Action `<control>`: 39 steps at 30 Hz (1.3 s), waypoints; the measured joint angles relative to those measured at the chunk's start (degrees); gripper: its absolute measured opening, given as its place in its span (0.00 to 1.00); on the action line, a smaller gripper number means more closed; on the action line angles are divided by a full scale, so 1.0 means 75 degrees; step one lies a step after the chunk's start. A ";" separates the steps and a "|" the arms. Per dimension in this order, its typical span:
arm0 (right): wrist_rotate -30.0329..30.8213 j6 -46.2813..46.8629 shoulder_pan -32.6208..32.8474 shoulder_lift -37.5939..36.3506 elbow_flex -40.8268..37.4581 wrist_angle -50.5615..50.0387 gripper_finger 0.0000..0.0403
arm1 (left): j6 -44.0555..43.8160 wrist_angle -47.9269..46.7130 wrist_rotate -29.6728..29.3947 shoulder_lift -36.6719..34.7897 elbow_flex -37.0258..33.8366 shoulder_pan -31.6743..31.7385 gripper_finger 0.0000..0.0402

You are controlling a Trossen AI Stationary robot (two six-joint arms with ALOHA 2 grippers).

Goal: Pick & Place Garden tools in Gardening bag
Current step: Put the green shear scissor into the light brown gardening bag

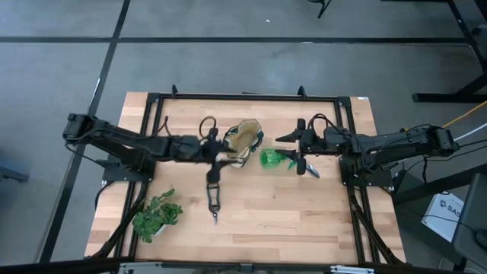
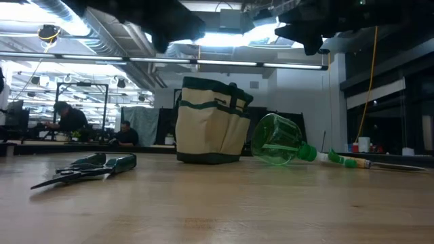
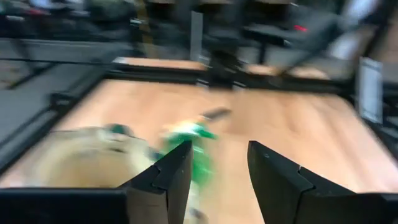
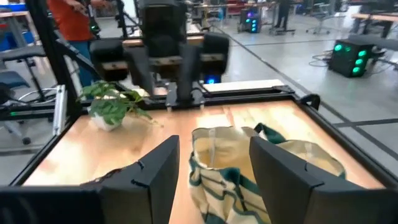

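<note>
The white-and-green gardening bag (image 1: 245, 142) stands upright on its base (image 2: 211, 122), its tan lining showing from above. The green spray bottle (image 1: 274, 158) lies on its side just right of the bag (image 2: 281, 140), its pale trigger head (image 1: 308, 169) pointing toward the right edge. The black-handled pruning shears (image 1: 213, 195) lie flat on the table nearer the front (image 2: 88, 168). My left gripper (image 1: 222, 150) is open and hovers over the bag's left rim (image 3: 217, 180). My right gripper (image 1: 284, 139) is open and hovers above the bottle, facing the bag (image 4: 214, 180).
A leafy green plant sprig (image 1: 157, 215) sits at the table's front left corner and also shows in the right wrist view (image 4: 115, 102). A black frame (image 1: 243, 97) runs round the table top. People show in the room behind (image 2: 68, 122).
</note>
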 joint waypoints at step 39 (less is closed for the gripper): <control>-0.0555 -0.1059 0.0003 0.0003 0.0003 -0.0315 0.49 | 0.2138 -0.3964 0.1209 0.1851 0.0000 -0.1934 0.34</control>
